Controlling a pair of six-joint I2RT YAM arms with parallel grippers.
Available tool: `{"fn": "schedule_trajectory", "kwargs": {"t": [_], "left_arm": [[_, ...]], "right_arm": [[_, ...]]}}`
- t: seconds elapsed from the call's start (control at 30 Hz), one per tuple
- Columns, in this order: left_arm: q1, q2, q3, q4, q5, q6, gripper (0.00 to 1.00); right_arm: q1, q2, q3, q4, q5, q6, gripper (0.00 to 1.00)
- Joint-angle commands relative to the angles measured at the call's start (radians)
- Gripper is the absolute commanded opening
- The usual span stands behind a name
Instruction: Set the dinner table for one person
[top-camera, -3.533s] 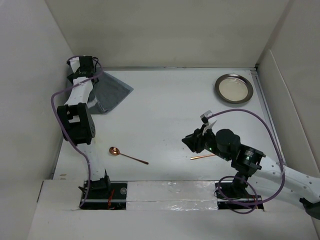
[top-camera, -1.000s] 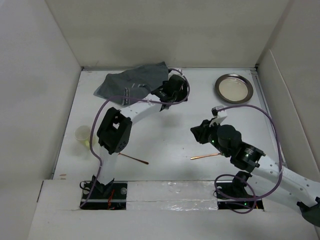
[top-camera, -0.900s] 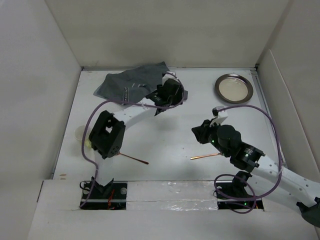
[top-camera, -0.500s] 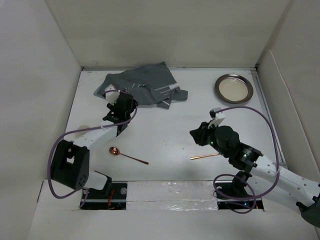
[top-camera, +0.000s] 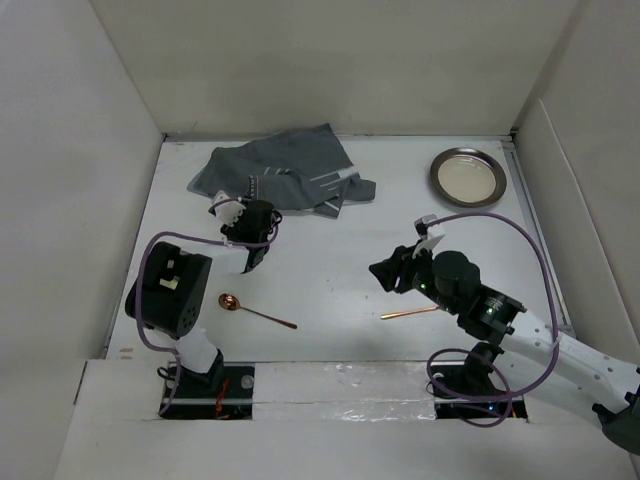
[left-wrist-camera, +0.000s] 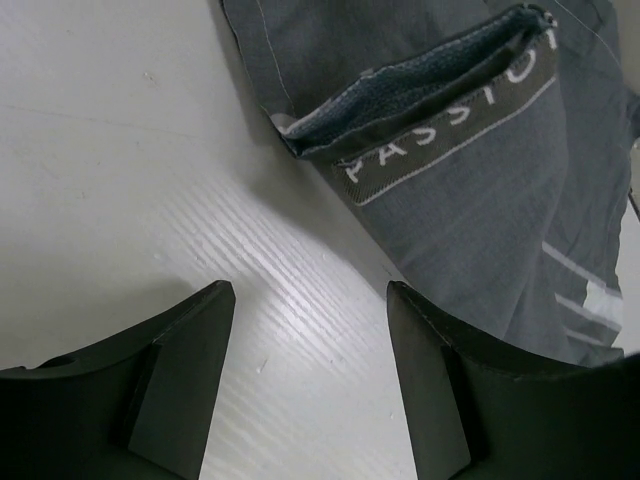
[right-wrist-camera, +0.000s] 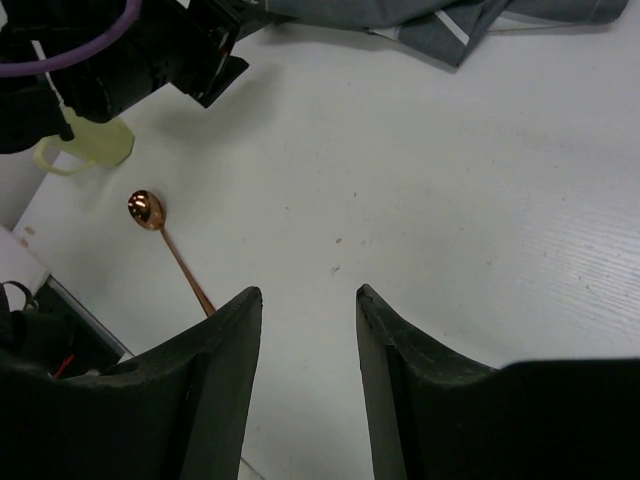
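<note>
- Progress looks early: the crumpled dark grey striped cloth placemat lies bunched at the far left of the plain white rectangular dinner table.
- The table spreads ahead of both arms, its long axis seemingly side to side.
- The round silver metal plate and the copper spoon sit well apart, unarranged.
- The left gripper and right gripper gape, holding nothing.

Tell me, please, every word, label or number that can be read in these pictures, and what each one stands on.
"PASSIO": pale capitals on a dark band of the grey cloth, left wrist view; the rest of the word is hidden under a fold.
No other text can be read in any view.
</note>
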Motion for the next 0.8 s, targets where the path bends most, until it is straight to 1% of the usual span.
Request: {"fn": "schedule_trajectory", "kwargs": {"t": [0.0,0.03,0.13,0.17,0.23,0.3,0.33,0.5,0.57,0.67,0.7,0.77], "left_arm": [[0.019,0.046,0.008,0.156,-0.002,-0.039,0.59],[0.019,0.054,-0.004,0.223,0.012,-0.01,0.59],[0.019,0.064,-0.019,0.312,0.02,0.008,0.59],[0.028,0.067,-0.019,0.332,0.021,0.026,0.59],[0.028,0.075,-0.015,0.39,0.005,0.045,0.59],[0.028,0.086,-0.004,0.414,0.001,0.076,0.58],[0.028,0.11,0.029,0.396,0.007,0.08,0.57],[0.05,0.135,0.042,0.375,0.049,0.025,0.51],[0.05,0.136,0.043,0.366,0.052,0.017,0.51],[0.05,0.126,0.056,0.284,0.047,-0.039,0.52],[0.05,0.12,0.059,0.244,0.038,-0.05,0.52],[0.05,0.12,0.065,0.227,0.032,-0.07,0.55]], "right_arm": [[-0.004,-0.002,0.011,0.058,-0.055,-0.039,0.48],[-0.004,-0.005,0.011,0.058,-0.061,-0.052,0.48],[-0.004,-0.004,0.008,0.075,-0.089,-0.07,0.48],[-0.004,0.003,0.005,0.111,-0.104,-0.075,0.48],[-0.004,0.016,-0.006,0.135,-0.152,-0.078,0.48],[-0.004,0.041,-0.007,0.159,-0.184,-0.079,0.48],[-0.004,0.056,-0.001,0.153,-0.184,-0.078,0.48],[-0.004,0.066,-0.001,0.15,-0.178,-0.078,0.48],[-0.004,0.059,-0.001,0.15,-0.175,-0.078,0.48],[-0.004,0.056,0.005,0.15,-0.166,-0.078,0.48],[-0.004,0.058,0.01,0.149,-0.167,-0.078,0.48],[-0.004,0.062,0.008,0.153,-0.169,-0.079,0.48]]}}
